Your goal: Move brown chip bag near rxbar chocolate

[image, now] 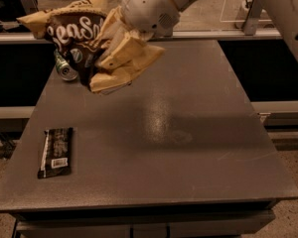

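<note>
In jaws aloft — brown chip bag [72, 31]; over table's [188, 148] far left

"Sea Sa" in white on brown chip bag [72, 32] — in end effector [108, 59], upper-left.

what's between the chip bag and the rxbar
Mostly bare table, in the camera view; only the green can shows beside the brown chip bag, which the gripper holds aloft at far left, beyond the rxbar chocolate.

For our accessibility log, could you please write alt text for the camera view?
The gripper holds the brown chip bag above the far left of the table, partly hiding a green can; the rxbar chocolate lies flat near the front-left edge.
</note>
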Robot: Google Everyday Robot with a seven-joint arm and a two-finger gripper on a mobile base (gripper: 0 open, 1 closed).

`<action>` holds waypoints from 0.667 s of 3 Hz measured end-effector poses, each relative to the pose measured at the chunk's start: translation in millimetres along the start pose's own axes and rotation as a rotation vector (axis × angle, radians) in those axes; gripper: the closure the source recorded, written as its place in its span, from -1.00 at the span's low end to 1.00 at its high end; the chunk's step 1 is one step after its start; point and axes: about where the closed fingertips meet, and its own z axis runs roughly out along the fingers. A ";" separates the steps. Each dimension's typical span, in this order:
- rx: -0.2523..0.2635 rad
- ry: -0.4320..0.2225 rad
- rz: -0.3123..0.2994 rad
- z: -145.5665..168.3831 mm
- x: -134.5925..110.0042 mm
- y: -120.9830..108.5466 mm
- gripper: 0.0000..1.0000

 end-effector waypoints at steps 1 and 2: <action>-0.001 -0.001 -0.003 2.5 -1.6 -1.1 0.16; -0.001 -0.002 -0.006 4.2 -3.1 -1.8 -0.30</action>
